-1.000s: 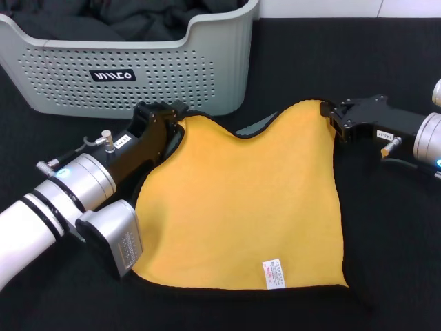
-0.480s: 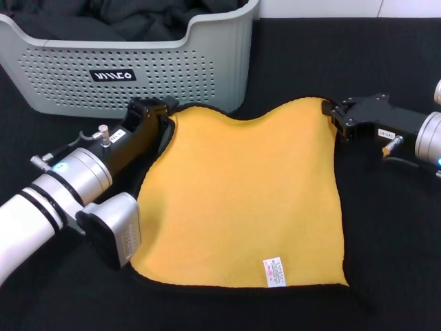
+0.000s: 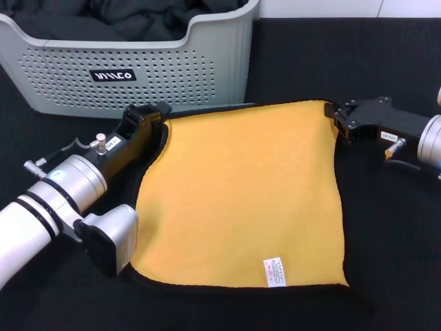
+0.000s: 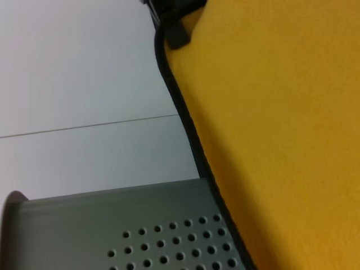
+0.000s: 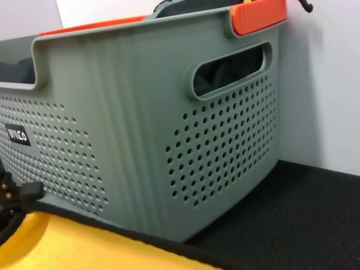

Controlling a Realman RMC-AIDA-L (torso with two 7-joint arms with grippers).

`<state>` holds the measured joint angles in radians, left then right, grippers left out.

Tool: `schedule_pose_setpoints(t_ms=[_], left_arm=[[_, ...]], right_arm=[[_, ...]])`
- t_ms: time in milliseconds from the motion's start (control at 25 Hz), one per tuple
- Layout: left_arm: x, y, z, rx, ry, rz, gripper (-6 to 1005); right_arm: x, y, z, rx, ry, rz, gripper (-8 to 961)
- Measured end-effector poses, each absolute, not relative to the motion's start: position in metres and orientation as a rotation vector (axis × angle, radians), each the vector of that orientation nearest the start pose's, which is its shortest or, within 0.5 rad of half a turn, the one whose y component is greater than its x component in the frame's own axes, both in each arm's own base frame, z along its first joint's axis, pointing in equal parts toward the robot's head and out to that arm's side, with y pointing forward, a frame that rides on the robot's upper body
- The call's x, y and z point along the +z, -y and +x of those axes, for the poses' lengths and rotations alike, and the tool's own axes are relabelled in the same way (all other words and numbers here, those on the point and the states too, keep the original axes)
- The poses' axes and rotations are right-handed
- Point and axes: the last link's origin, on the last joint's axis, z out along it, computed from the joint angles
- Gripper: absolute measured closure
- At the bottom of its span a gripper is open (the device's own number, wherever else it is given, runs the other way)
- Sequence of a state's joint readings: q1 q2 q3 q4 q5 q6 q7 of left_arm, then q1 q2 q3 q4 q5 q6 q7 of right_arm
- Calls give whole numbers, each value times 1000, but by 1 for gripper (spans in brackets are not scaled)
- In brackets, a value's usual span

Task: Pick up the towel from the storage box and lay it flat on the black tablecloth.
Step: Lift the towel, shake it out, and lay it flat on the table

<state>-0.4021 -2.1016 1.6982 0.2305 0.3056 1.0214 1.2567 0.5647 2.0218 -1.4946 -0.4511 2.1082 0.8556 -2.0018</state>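
Observation:
The towel (image 3: 241, 193) lies spread on the black tablecloth (image 3: 393, 241), yellow-orange side up, its white care label (image 3: 273, 272) near the front edge. Its far edge runs straight between my two grippers. My left gripper (image 3: 160, 118) is shut on the far left corner, just in front of the storage box (image 3: 207, 69). My right gripper (image 3: 335, 118) is shut on the far right corner. The left wrist view shows the towel's black trim (image 4: 191, 135) and the box wall (image 4: 140, 225). The right wrist view shows the box (image 5: 140, 124) and the towel's edge (image 5: 84, 247).
Crumpled black cloths (image 3: 138, 21) fill the storage box at the back left. An orange piece (image 5: 259, 16) sits on the box's rim in the right wrist view. A white wall (image 5: 326, 84) stands behind the table.
My left gripper has moved left and farther away with its corner. The sag in the towel's far edge has gone and the edge is now straight. The right gripper has barely moved.

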Motion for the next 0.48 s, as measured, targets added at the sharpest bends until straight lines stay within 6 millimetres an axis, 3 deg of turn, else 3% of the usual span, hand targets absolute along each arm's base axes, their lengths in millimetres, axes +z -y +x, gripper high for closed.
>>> schedule_pose_setpoints(t_ms=[480], left_arm=[[-67,-317,-305,351,-1177,-1720,937]], right_arm=[[-50,-384,253,627,-644,-2384,853]])
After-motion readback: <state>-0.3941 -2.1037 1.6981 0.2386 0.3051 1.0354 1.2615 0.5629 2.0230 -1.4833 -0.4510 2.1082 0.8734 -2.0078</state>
